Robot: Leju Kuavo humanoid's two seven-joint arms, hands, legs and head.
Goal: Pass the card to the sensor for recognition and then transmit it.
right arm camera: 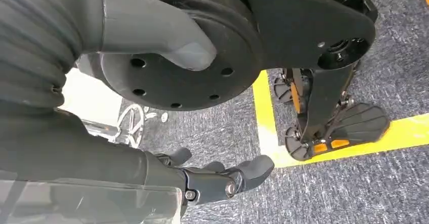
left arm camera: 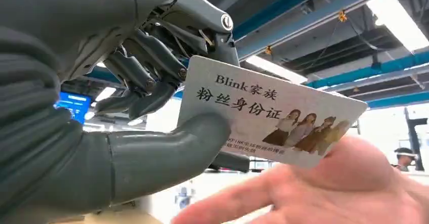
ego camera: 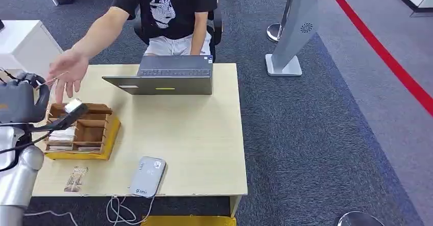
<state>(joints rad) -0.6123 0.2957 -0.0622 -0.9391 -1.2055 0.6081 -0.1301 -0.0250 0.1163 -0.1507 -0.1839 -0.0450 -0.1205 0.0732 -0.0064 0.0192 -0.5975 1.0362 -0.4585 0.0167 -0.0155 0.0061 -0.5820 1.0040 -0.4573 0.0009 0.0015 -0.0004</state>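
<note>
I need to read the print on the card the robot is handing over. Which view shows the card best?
The left wrist view: the card faces the camera, pinched in the left hand, print and picture legible, above a person's palm. In the head view it is a small pale sliver. The right wrist view faces the floor.
</note>
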